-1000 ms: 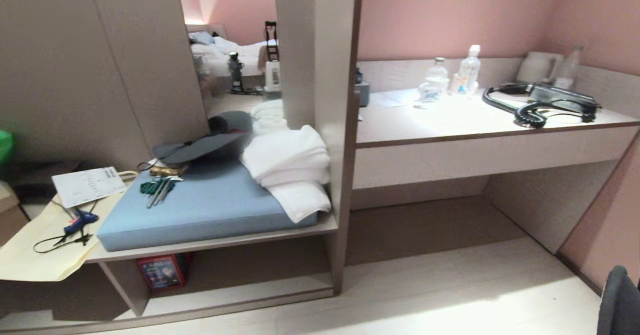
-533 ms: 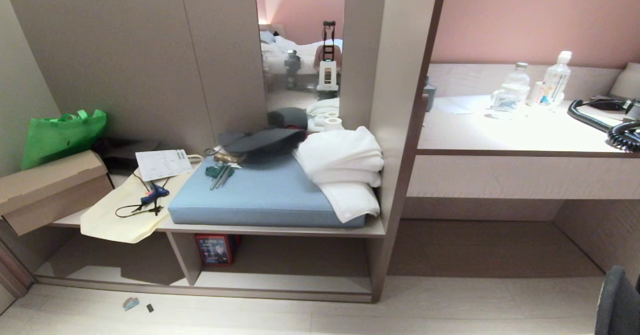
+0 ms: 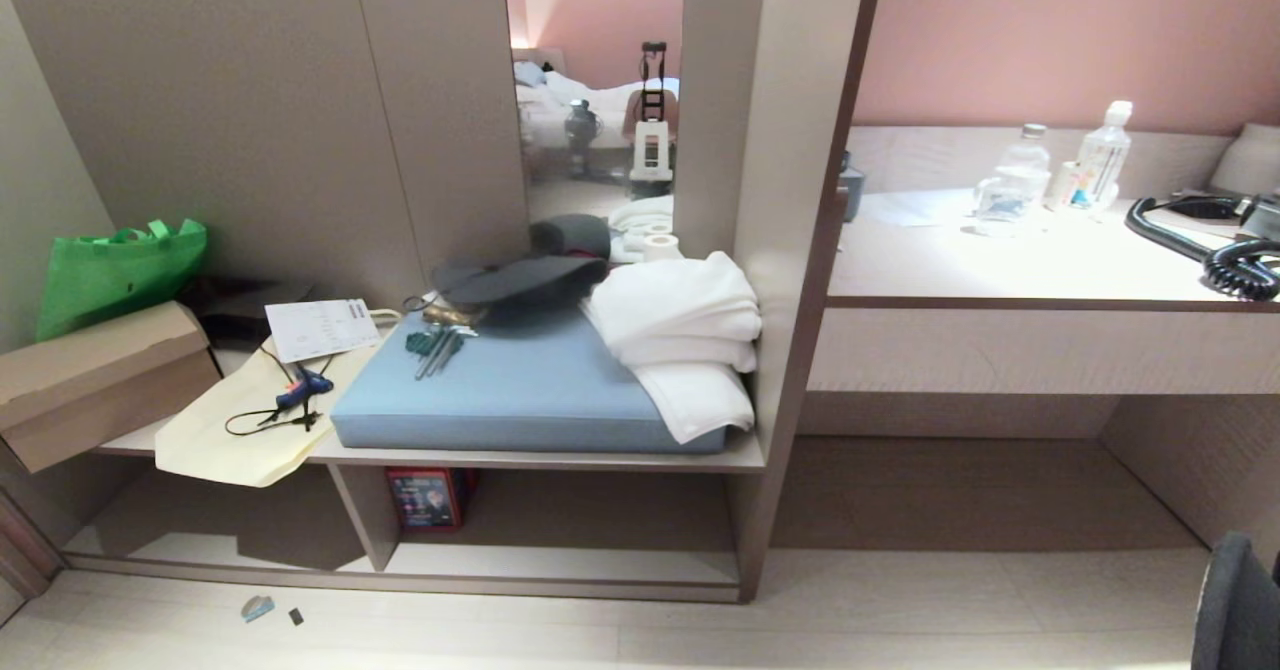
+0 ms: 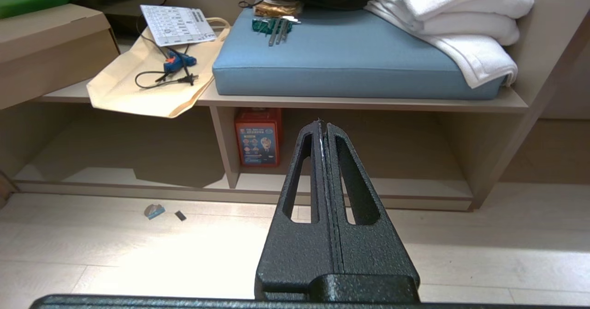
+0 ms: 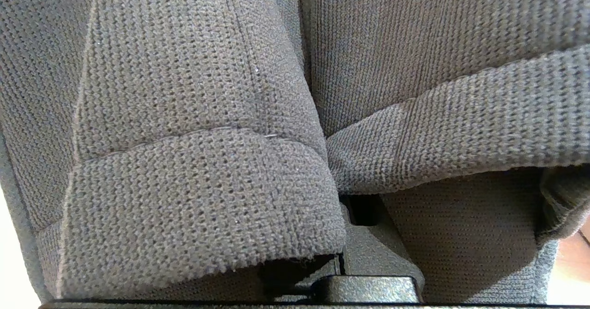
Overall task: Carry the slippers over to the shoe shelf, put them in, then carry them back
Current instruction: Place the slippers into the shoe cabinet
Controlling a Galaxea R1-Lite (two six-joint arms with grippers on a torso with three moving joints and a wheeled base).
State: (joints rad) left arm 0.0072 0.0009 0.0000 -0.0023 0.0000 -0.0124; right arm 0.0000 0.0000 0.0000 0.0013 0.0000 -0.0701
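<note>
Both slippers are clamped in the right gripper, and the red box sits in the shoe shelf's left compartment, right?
Not quite. The left wrist view shows the red box in the shoe shelf's right compartment, against the divider. The slippers do fill the right wrist view, clamped in the right gripper.

Shoe shelf (image 3: 560, 462): beige wood, darker brown edging on the upright. Cushion (image 3: 520, 395): plain light blue. Towels (image 3: 685, 335): white. Bag (image 3: 120, 270) at far left: bright green. Cardboard box (image 3: 100, 380): tan. Flat tote (image 3: 235, 435): pale cream. Glue gun (image 3: 305, 385): blue, black cord. Box under the top board (image 3: 428, 498): red with printed pictures. Wall (image 3: 1050, 30): pink. Slippers (image 5: 207, 161): grey, fine ribbed knit. Left gripper (image 4: 322, 127): black, speckled.
</note>
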